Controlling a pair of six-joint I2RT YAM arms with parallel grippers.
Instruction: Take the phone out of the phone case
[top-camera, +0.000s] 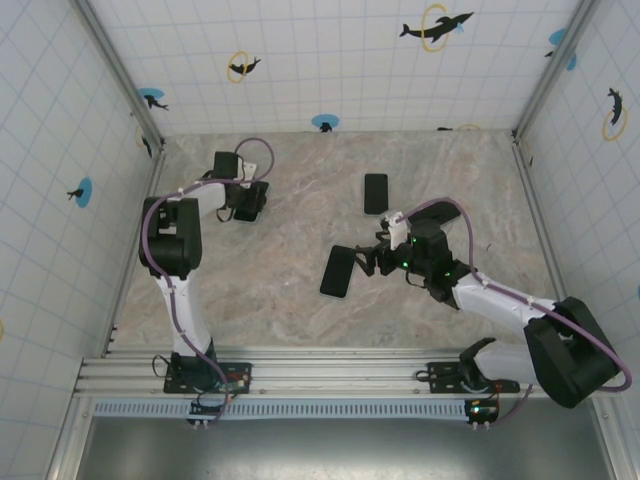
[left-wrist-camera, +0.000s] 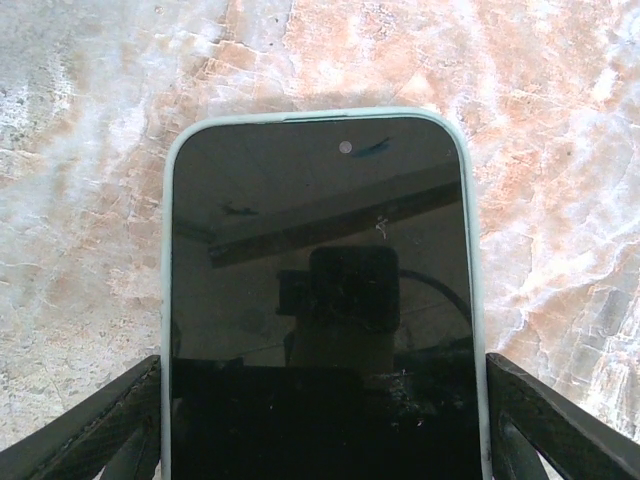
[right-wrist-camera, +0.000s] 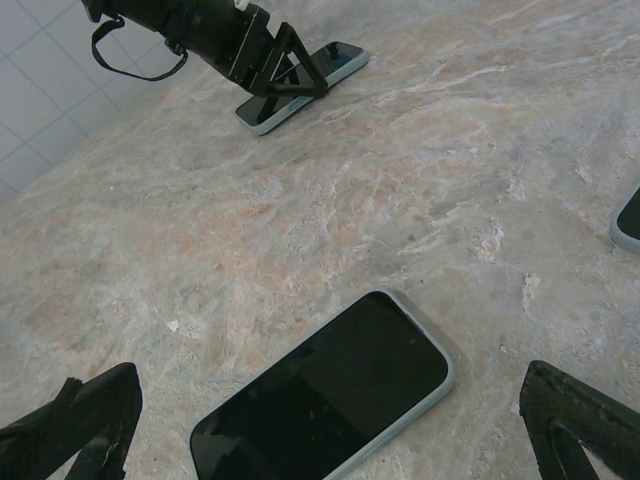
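At the upper left of the table (top-camera: 285, 310), the left end effector (left-wrist-camera: 325, 365) was placed over a phone (left-wrist-camera: 320, 260) in a pale green case (left-wrist-camera: 320, 112), one finger at each long side; whether it was clamped could not be told. The right end effector (top-camera: 358, 260) was held wide apart above a second phone (top-camera: 336, 271) near the centre

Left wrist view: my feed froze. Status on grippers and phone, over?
Left gripper astride cased phone, contact unclear. Right gripper open, facing second phone. Phone not yet out of case. Nothing in the way.
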